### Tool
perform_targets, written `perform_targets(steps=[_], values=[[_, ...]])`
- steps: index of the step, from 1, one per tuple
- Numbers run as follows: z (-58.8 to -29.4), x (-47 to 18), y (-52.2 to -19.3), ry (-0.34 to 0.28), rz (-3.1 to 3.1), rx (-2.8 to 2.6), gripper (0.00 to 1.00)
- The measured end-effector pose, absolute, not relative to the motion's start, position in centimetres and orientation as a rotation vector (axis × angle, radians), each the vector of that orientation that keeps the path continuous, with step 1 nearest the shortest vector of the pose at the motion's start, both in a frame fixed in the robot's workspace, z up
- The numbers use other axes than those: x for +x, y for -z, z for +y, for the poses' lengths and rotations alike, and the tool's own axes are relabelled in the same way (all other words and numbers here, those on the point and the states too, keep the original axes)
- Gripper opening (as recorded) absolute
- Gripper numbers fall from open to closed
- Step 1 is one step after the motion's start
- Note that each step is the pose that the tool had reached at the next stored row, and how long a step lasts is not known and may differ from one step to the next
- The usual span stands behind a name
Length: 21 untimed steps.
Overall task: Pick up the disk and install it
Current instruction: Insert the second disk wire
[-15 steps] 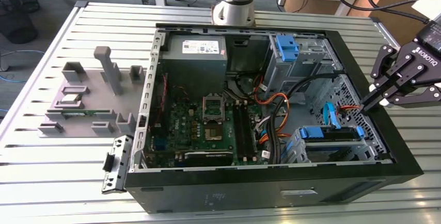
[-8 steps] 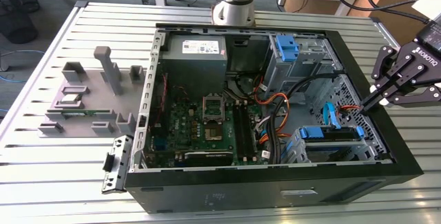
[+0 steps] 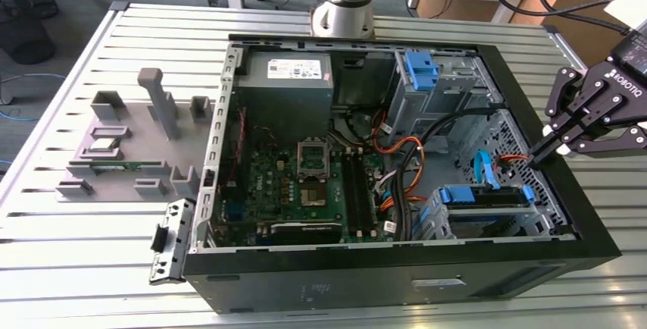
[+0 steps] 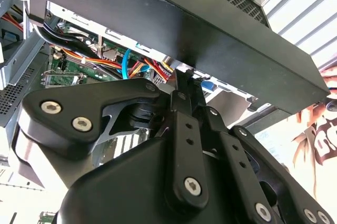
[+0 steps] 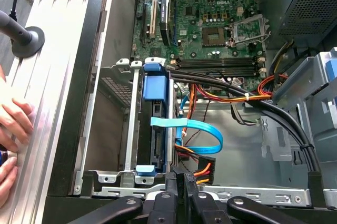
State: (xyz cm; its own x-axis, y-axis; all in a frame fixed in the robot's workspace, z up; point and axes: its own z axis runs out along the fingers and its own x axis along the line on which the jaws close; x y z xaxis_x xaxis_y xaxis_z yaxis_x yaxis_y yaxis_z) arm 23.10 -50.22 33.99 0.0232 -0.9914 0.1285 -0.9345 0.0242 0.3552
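The disk sits in the drive cage at the near right corner of the open computer case, its blue rails showing. In the first wrist view the disk stands edge-on between the cage's metal walls, with a blue tab at its end. My gripper hangs over the case's right wall, just to the exterior view's right of the cage and apart from the disk. Its fingers are shut together with a thin orange-red wire between them. In the second wrist view the gripper points at the case's black rim.
A light blue flat cable and orange-red wire bundles run beside the cage. A second blue bracket sits in the far cage. Grey fixtures stand on the slatted table at the exterior view's left. A person's hand rests by the case.
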Motion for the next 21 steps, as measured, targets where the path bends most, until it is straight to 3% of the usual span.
perform_targets(steps=[21], values=[[-50.2, 20.8, -34.7, 0.193, -1.990, 1.988, 0.17]])
